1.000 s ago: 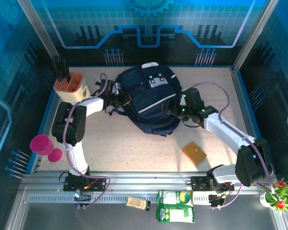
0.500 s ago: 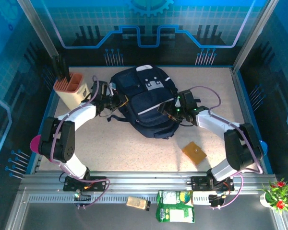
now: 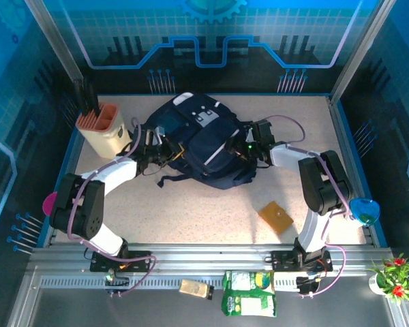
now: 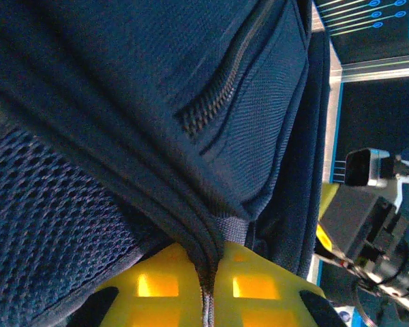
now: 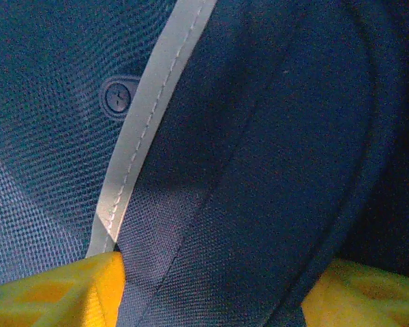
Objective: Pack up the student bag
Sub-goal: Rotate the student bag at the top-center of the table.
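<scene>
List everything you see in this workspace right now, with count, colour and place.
student bag: one, dark navy with white piping, table centre
holder: one, beige and orange, left rear corner
flat square: one, orange-brown, table, right front
pink object: one, left edge
teal object: one, right edge
green packet: one, near rail
tan packet: one, near rail
flower pot: one, red flowers, near right corner
left end effector: yellow fingers, shut on bag fabric
right end effector: yellow fingers, bag fabric between them
</scene>
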Robot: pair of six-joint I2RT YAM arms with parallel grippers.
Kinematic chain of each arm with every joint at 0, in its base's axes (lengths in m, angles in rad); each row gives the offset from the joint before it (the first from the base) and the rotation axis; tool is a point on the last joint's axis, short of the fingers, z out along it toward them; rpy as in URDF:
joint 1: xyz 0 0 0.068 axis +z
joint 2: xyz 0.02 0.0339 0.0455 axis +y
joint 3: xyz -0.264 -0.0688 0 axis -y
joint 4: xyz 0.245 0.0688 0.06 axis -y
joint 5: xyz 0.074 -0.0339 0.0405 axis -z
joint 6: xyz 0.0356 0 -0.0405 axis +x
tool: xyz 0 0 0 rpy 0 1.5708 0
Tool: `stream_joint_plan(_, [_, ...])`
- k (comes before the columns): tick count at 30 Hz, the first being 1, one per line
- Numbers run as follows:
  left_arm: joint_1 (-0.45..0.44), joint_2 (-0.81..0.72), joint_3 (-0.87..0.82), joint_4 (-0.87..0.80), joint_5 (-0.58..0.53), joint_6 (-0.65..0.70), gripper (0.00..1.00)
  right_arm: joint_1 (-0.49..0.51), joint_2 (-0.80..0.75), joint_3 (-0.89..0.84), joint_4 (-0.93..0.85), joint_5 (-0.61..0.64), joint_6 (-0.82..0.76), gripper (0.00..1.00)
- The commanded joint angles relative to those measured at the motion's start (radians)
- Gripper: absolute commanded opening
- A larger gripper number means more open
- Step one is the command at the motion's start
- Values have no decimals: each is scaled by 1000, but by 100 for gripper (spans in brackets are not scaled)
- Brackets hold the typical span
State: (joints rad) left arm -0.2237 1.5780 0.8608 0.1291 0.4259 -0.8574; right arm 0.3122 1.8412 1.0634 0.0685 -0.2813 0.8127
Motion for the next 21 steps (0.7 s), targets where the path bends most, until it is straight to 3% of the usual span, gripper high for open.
stream_joint_plan(1, [-76, 45, -14, 86, 94, -27, 0, 9, 19, -14, 108, 8, -65, 67])
stream_joint_plan(13, [-88, 97, -40, 137, 61, -22, 0, -45, -251, -56, -137, 111, -199, 76])
stream_joint_plan(21, [-112, 97, -50, 232, 67, -120, 0, 11, -398, -175, -185, 116, -64, 76])
